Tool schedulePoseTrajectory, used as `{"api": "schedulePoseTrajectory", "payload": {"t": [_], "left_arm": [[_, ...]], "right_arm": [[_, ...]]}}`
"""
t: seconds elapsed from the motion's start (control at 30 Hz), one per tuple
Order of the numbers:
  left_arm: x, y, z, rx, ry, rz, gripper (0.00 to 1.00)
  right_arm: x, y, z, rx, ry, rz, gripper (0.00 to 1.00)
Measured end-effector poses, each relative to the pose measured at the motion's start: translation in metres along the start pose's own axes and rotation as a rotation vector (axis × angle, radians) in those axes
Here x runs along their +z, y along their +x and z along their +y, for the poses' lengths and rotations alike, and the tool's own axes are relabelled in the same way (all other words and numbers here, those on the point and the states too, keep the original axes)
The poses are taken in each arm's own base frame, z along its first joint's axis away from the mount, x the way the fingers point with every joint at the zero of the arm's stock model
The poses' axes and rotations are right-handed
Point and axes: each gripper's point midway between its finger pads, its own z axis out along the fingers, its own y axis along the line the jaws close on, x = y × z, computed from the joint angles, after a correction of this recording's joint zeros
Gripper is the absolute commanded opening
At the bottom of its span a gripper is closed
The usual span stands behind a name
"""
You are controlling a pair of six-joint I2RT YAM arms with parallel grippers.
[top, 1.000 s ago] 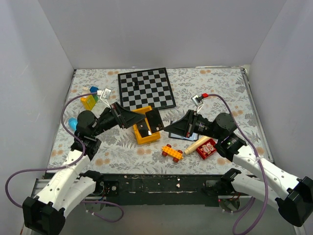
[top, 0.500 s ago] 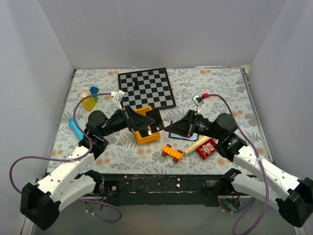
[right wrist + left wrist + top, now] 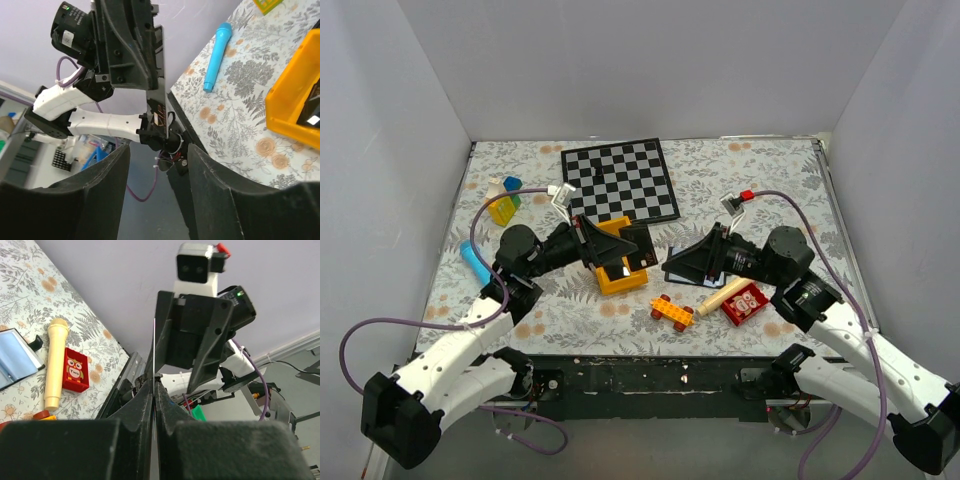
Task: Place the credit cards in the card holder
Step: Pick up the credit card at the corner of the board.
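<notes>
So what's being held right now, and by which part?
The left hand is shut on a credit card, pinching one end. The right hand is open and empty.

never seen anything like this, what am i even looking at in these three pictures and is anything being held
These are two robot arms bolted at the near edge of a table, each ending in a two-finger gripper. The wide picture looks down from above. The other two come from a camera on each wrist. On the table lie a chessboard, a yellow tray, a cream toy microphone, a red owl block and an open card holder. The left gripper is shut on a thin black credit card. The right gripper faces it, open and empty.
</notes>
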Motion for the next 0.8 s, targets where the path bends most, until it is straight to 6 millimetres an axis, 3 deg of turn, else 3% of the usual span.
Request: {"api": "schedulePoseTrajectory", "payload": {"t": [0.17, 0.4, 0.63, 0.8], "left_arm": [[0.006, 0.013, 0.004, -0.013, 0.017, 0.063, 0.0], [0.018, 0.035, -0.004, -0.027, 0.068, 0.173, 0.0], [0.02, 0.034, -0.019, 0.007, 0.119, 0.185, 0.0], [0.024, 0.04, -0.018, -0.001, 0.128, 0.21, 0.0]], "right_arm": [[-0.006, -0.012, 0.012, -0.084, -0.001, -0.008, 0.59], [-0.004, -0.006, 0.004, -0.078, 0.02, 0.027, 0.54], [-0.003, -0.005, 0.002, -0.082, 0.022, 0.034, 0.44], [-0.002, -0.004, 0.002, -0.077, 0.018, 0.039, 0.42]]}}
